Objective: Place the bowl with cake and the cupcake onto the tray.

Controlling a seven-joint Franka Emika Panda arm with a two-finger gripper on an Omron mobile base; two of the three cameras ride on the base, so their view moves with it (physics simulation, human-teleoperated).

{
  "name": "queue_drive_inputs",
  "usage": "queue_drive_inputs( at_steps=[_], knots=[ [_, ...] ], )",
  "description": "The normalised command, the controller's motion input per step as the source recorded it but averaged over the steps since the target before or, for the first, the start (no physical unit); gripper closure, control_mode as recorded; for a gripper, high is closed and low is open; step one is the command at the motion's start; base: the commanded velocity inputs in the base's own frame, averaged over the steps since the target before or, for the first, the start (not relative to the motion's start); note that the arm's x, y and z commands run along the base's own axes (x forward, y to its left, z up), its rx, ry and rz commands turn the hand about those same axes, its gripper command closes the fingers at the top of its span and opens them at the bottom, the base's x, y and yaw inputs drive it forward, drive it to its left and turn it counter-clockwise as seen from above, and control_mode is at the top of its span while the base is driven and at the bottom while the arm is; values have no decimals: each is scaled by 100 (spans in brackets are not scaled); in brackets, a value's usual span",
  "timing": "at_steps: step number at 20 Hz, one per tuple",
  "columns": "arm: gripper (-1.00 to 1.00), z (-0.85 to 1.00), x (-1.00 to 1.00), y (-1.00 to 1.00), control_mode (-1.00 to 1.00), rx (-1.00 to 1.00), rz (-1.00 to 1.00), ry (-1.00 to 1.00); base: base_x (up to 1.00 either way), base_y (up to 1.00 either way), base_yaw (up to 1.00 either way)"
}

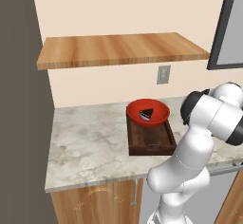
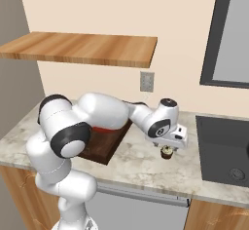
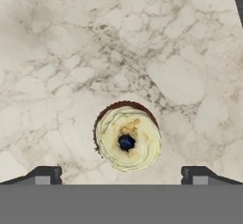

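Marble surface: cupcake stands directly below the claw
Claw: fingers apart, straddling the cupcake, not touching
Bowl: on tray, well aside

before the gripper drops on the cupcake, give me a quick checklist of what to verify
1. Bowl with cake already on the tray: ok.
2. Cupcake upright on the counter: ok.
3. Gripper open, fingertips spread wider than the cupcake: ok.
4. Cupcake centred between the fingertips: ok, roughly.
5. Height left above the cupcake: cannot tell.
6. Free tray space in front of the bowl: ok.
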Motion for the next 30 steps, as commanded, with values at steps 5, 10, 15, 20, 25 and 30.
queue_drive_inputs(
  at_steps=[5,10,15,20,25,30],
  knots=[
    [-100,-11,14,0,-100,0,0,0,0,0,0],
    [-100,-7,17,-6,-100,0,0,0,0,0,0],
    [-100,-7,1,-16,-100,0,0,0,0,0,0],
    [-100,-6,-1,-8,-100,0,0,0,0,0,0],
    [-100,-10,1,0,-100,0,0,0,0,0,0],
    [-100,-10,0,0,-100,0,0,0,0,0,0]
  ],
)
